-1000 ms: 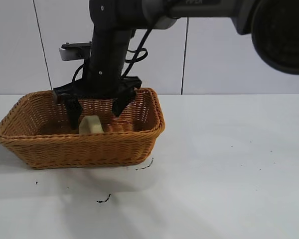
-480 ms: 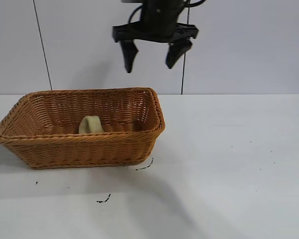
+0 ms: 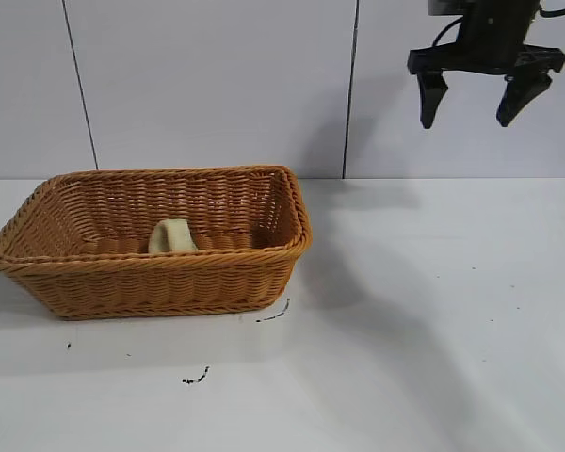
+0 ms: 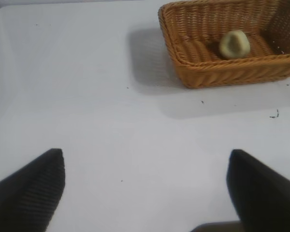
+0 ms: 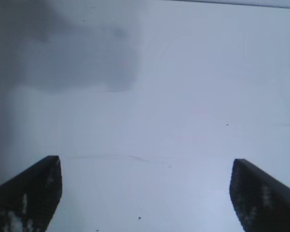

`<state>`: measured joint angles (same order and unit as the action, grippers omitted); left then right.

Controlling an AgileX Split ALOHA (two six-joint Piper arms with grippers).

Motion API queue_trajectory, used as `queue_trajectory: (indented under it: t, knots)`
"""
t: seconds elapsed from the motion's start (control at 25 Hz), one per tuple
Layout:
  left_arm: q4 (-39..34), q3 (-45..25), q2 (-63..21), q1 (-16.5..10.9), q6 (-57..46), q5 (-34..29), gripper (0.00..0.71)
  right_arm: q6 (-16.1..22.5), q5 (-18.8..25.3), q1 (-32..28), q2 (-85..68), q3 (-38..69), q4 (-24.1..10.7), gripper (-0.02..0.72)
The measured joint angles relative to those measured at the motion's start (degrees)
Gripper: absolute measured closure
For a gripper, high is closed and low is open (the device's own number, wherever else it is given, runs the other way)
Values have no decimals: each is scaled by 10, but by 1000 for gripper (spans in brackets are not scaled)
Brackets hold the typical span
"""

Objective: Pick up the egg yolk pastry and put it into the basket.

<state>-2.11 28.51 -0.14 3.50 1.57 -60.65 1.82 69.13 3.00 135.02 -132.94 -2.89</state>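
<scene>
Moved: the right gripper (image 3: pixel 472 102) was down inside the basket (image 3: pixel 160 282) 1 second ago, then up above its right end half a second ago. It is now high up at the right of the exterior view, far from the basket.
Stayed: the egg yolk pastry (image 3: pixel 171 236) and the basket are in the same spots as before.
Count: 1 basket, 1 egg yolk pastry, 2 grippers.
Pastry: it lies on the basket floor, near the middle, close to the front wall. Nothing holds it.
Basket: it sits on the white table (image 3: pixel 433 320), on the left side of the exterior view.
Right gripper: its 2 fingers (image 3: pixel 431 96) are spread wide apart with nothing between them. It hangs in the air in front of the wall.
Left gripper: the left gripper (image 4: pixel 145 188) also has its 2 fingers set far apart and holds nothing.
Exterior view only: it shows the right gripper from outside, and some small dark marks (image 3: pixel 196 379) on the table in front of the basket.
Left wrist view only: it shows the left gripper's own fingers, with the basket (image 4: pixel 217 77) and the pastry (image 4: pixel 234 44) far off past them.
Right wrist view only: it shows the right gripper (image 5: pixel 145 193) over bare table (image 5: pixel 183 96) with a grey shadow; no basket shows here.
</scene>
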Motion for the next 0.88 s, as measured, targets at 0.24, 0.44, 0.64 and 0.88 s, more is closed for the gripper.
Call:
queue_trajectory:
  t: [0.24,0.44,0.64,0.88]
  knots:
    - [0,0,0,0,0,0,17,-4,-1,-21,-44,76,2,27]
    - [0,0,0,0,0,0,17,-4,-1,-26,-138,238,5,27]
    - [0,0,0,0,0,0,17,-9,0,-26,-273,423,15,27]
    - [0,0,0,0,0,0,17,-18,1,-26,-482,627,17,27]
